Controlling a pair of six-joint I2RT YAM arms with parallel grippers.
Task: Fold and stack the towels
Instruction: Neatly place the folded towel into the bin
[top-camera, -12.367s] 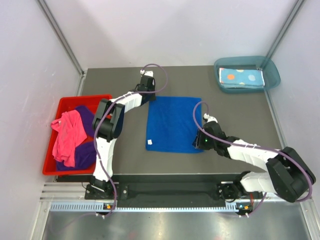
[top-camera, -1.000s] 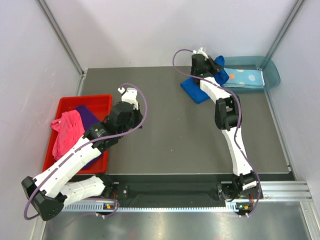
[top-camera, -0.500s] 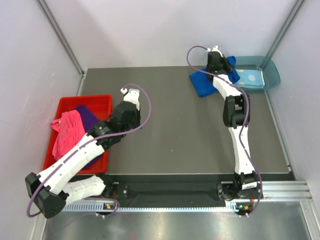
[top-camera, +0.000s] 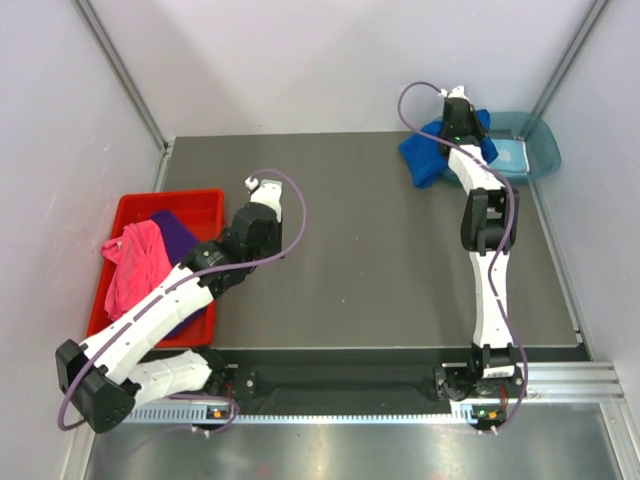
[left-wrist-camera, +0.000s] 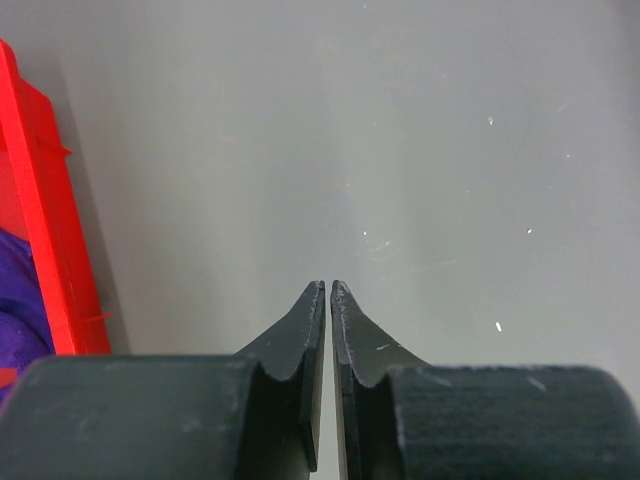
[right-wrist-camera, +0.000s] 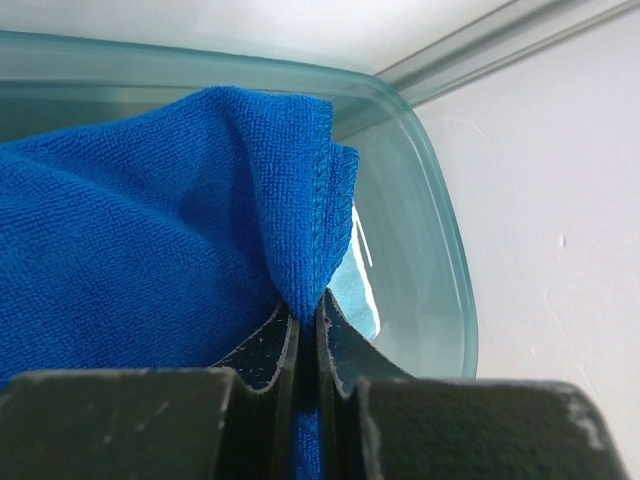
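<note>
We count 4 towels, 2 grippers, 1 bin, 1 tray.

Right gripper (right-wrist-camera: 308, 300) at far right corner, jaws pinched tight on hem of royal blue towel (top-camera: 424, 158). Towel bunched, hanging across left rim of teal tray (top-camera: 537, 147), rest on table (top-camera: 370, 260).

1 light blue towel (top-camera: 506, 153) flat in tray.

1 pink towel (top-camera: 135, 265) and 1 purple towel (top-camera: 176, 231) in red bin (top-camera: 203, 196).

Left gripper (left-wrist-camera: 328, 285) over bare table beside bin. We see jaws nearly touching, thin slit between them, nothing held.
</note>
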